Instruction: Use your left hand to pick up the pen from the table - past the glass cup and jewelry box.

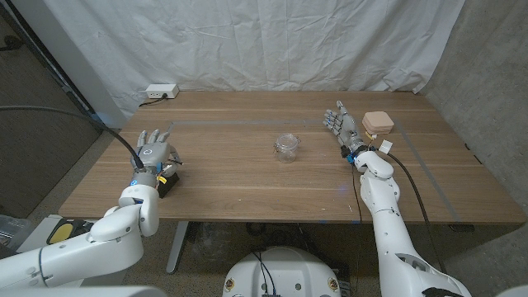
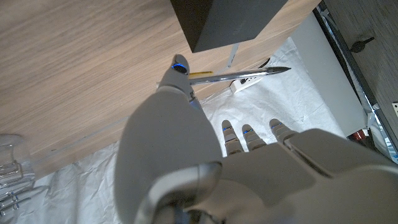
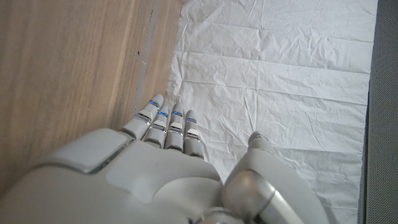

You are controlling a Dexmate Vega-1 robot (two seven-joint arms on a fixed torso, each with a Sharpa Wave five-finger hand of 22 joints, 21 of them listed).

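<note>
clearly the left hand [image 2: 186, 162] already has the slim silver pen [image 2: 245, 75] pinched at its thumb tip, long axis running crosswise past the black box [image 2: 227, 22] on the worktop [image 1: 247, 181]'s left end, well apart from the spread, empty right hand [image 1: 340, 125].

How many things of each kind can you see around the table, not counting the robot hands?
cup: 1
boxes: 2, the jewelry box and a black box
pen: 1
power strip: 1
Total: 5
</note>
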